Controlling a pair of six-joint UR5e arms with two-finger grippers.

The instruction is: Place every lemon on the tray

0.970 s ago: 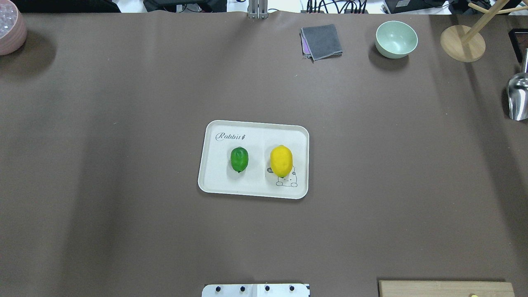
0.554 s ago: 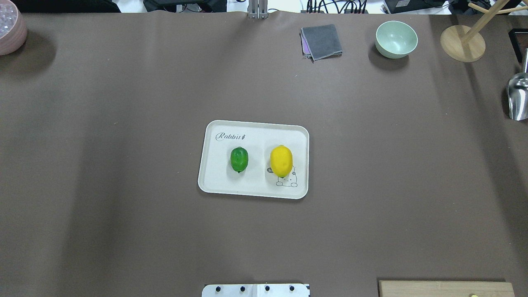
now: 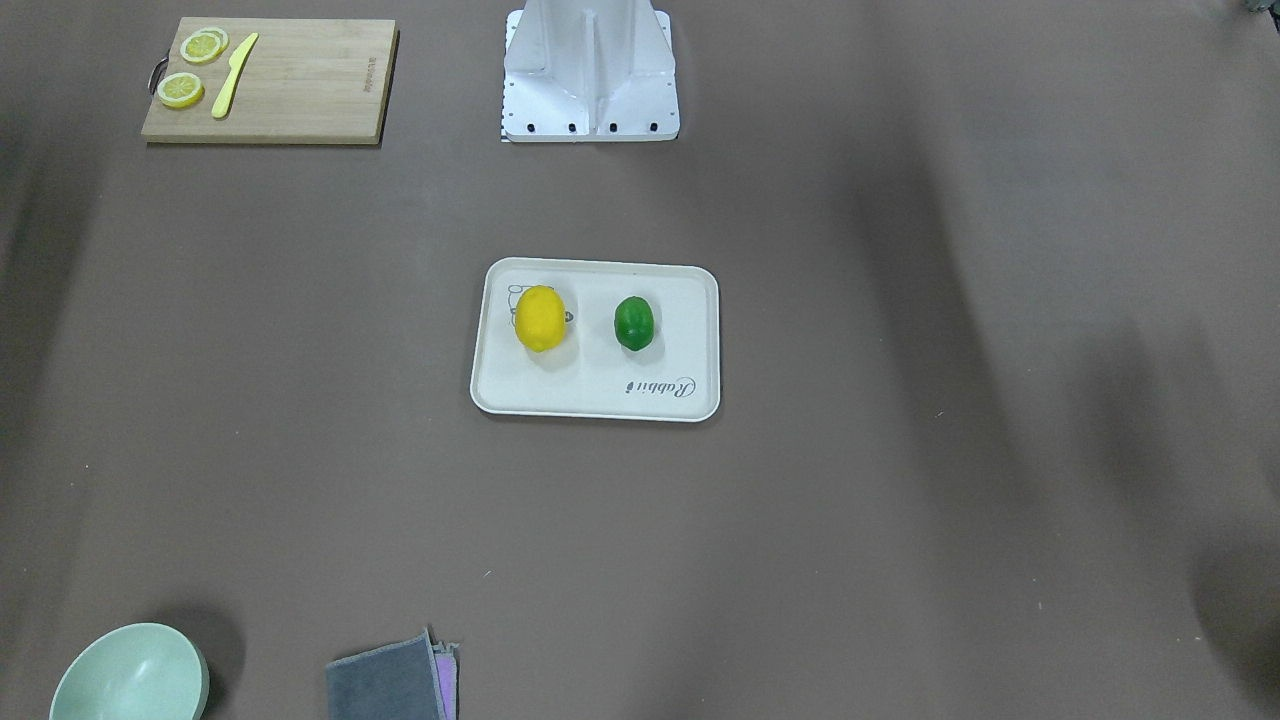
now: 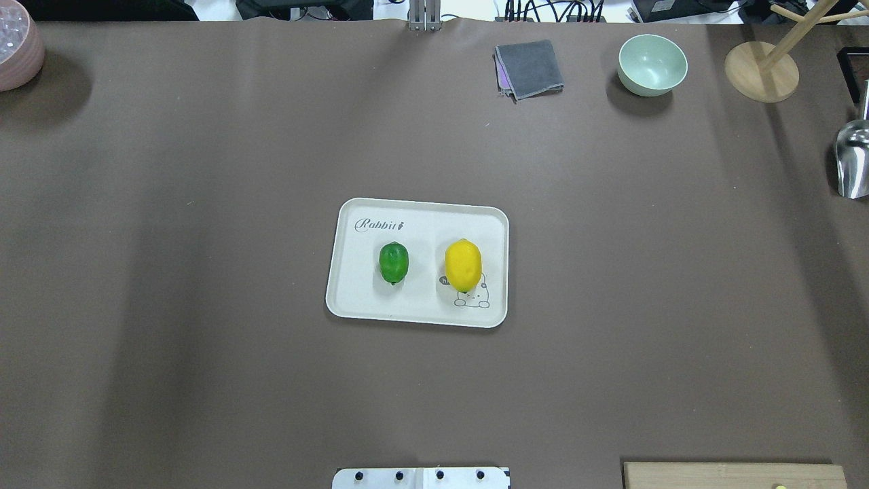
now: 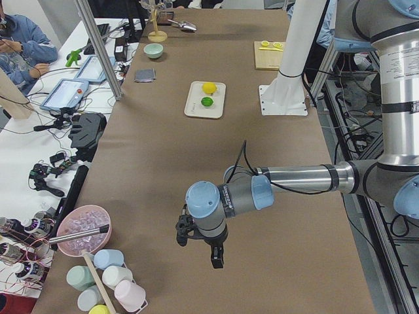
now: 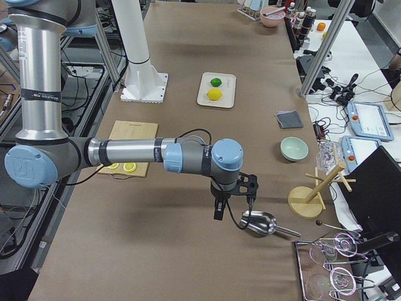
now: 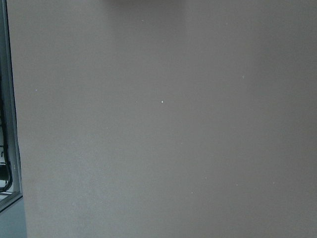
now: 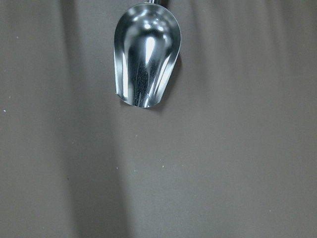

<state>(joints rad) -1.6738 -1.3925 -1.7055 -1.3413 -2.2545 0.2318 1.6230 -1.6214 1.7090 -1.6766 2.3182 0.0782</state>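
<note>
Left arm (image 5: pixel 301 178), right arm (image 6: pixel 125 150): silver tubes, pale-blue joint caps (image 5: pixel 199 199), black cable (image 5: pixel 244 157); black left gripper (image 5: pixel 198 247), right gripper (image 6: pixel 233 202); white bolted pedestal (image 3: pixel 590 75).

I see my left gripper (image 5: pixel 213 255) and right gripper (image 6: pixel 220 205) only from the table-end cameras, small and dark, and the jaws of both stand wide open. On the tray (image 4: pixel 353 299), the yellow lemon (image 4: pixel 463 265) covers the upper part of the cartoon drawing (image 4: pixel 473 299). Overhead, the lower edge cuts off the cutting board (image 4: pixel 733 474), the right edge cuts the metal scoop (image 4: pixel 852 159), and the top left corner cuts the pink bowl (image 4: pixel 17 51). In the front-facing view, the lower edge cuts the green bowl (image 3: pixel 130 675) and the grey cloth (image 3: pixel 385 685). The right wrist camera loses the scoop's handle at its top edge.
</note>
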